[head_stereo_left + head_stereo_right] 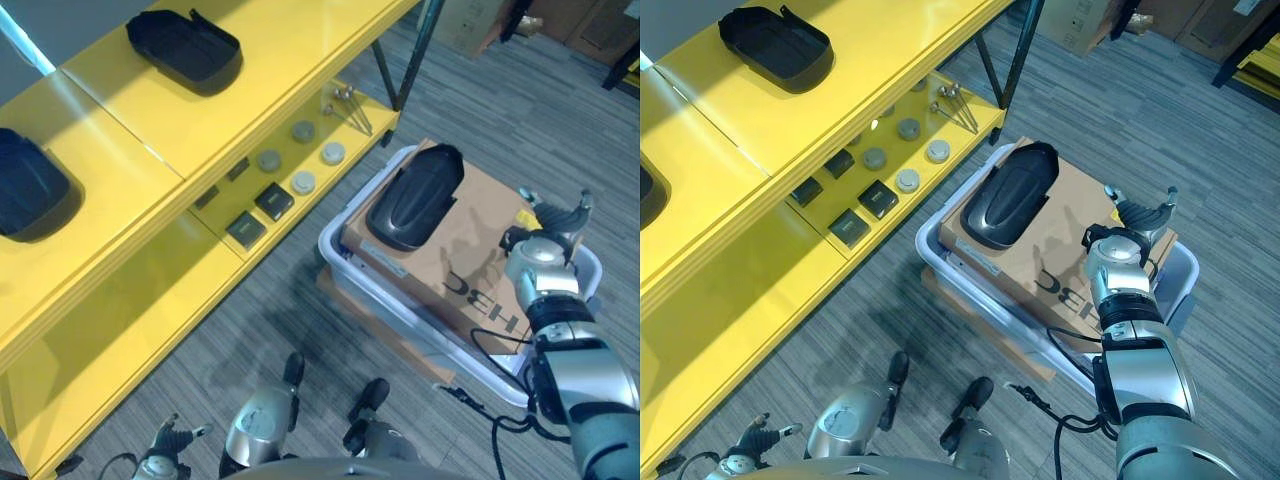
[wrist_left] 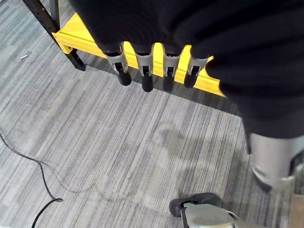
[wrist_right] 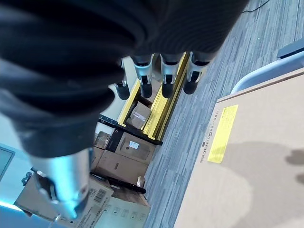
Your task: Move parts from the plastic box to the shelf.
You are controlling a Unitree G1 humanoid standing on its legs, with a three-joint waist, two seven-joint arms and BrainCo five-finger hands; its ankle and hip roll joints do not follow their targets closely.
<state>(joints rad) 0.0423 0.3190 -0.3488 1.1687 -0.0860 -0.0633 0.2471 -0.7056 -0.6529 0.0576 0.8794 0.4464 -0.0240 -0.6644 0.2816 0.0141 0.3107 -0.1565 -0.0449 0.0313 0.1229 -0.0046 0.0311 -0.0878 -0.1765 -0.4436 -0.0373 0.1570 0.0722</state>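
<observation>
A black moulded part (image 1: 415,195) lies on a sheet of cardboard (image 1: 470,250) that covers the pale plastic box (image 1: 335,235) on the floor. Two more black parts (image 1: 185,48) (image 1: 30,185) rest on the top of the yellow shelf (image 1: 270,60). My right hand (image 1: 1135,225) hovers over the cardboard's right edge, to the right of the part in the box, fingers (image 3: 166,76) straight and holding nothing. My left hand (image 1: 165,445) hangs low at the lower left, near the shelf's foot. Its fingers (image 2: 147,71) are straight above the carpet, holding nothing.
The lower shelf level carries round grey discs (image 1: 302,183), dark square blocks (image 1: 273,200) and some metal pieces (image 1: 345,100). A dark shelf post (image 1: 412,60) stands behind the box. Cardboard cartons (image 1: 470,20) stand at the far back. Grey carpet (image 1: 260,310) lies between shelf and box.
</observation>
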